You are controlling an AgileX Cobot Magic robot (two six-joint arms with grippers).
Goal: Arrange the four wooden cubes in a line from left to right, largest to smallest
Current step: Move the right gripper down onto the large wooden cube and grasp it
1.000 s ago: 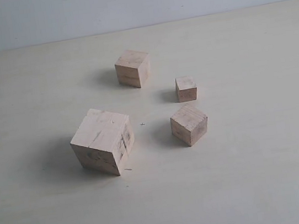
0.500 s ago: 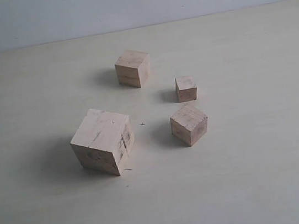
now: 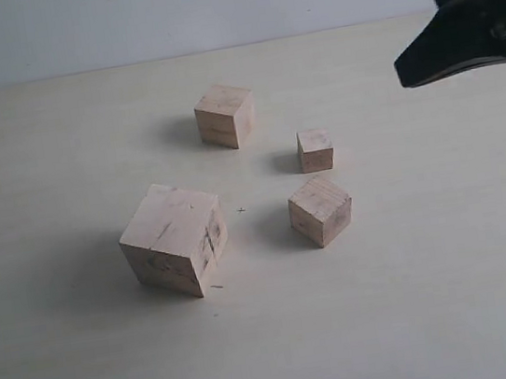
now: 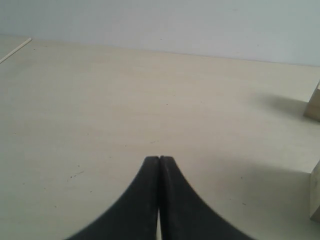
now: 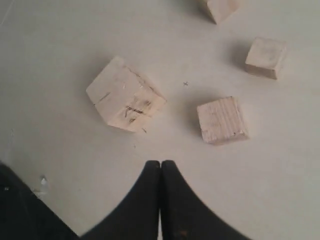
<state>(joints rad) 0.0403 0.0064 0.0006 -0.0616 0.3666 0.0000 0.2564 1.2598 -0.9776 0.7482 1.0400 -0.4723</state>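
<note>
My R gripper (image 5: 160, 165) is shut tight, both black halves pressed flat together, w/ nothing in it. On the outside cam it hangs up in the air at the far right, tip pointing left & a bit down. My L gripper (image 4: 159, 160) is shut tight too, also empty.

Four wooden cubes (image 3: 225, 115) scattered, apart; largest cube (image 3: 174, 240) dark-scuffed, front-left

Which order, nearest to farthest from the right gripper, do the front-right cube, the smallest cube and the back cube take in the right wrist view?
1. The front-right cube, closest ahead of the right gripper.
2. The smallest cube, beyond the first, on the group's right side.
3. The back cube, farthest off, partly cut by the frame edge.
</note>
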